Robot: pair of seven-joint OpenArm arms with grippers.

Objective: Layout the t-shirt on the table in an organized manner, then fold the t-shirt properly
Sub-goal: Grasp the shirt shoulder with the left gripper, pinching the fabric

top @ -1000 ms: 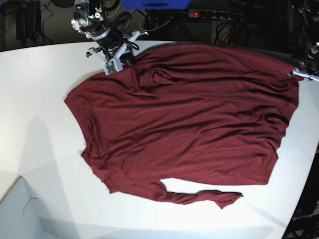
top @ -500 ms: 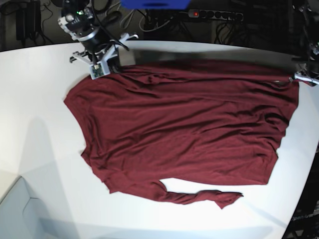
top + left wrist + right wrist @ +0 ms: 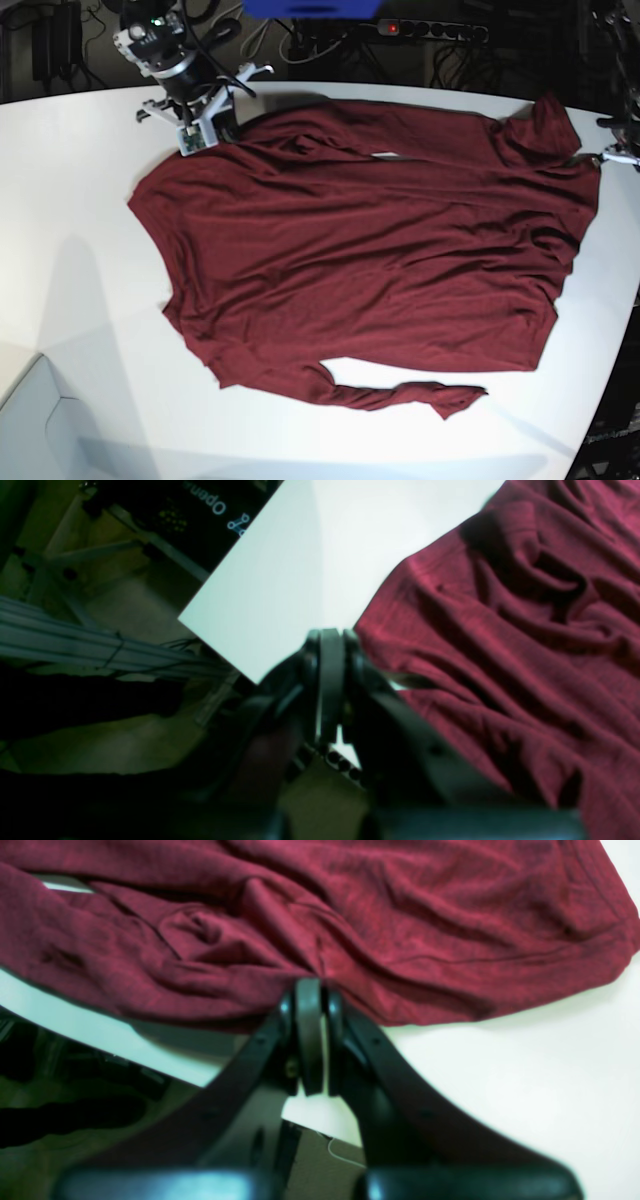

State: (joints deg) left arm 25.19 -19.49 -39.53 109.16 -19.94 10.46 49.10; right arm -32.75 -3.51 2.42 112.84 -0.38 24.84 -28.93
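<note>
The t-shirt (image 3: 370, 250) is spread on the table (image 3: 80, 180). Its far edge is pinched by the clenched right end effector (image 3: 310, 990); the left end effector (image 3: 330, 640) is clenched beside it. A slipping pinch could leave it bunched.

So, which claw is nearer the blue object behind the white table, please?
Right. The right claw is near the blue object, at the table's far edge; the left claw is beyond the maroon t-shirt.

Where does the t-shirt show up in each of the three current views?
Base: the t-shirt is spread across the middle of the table.
Left wrist: it fills the right side.
Right wrist: it covers the top half.
Shared landmark: the white tabletop along the shirt's edge.
</note>
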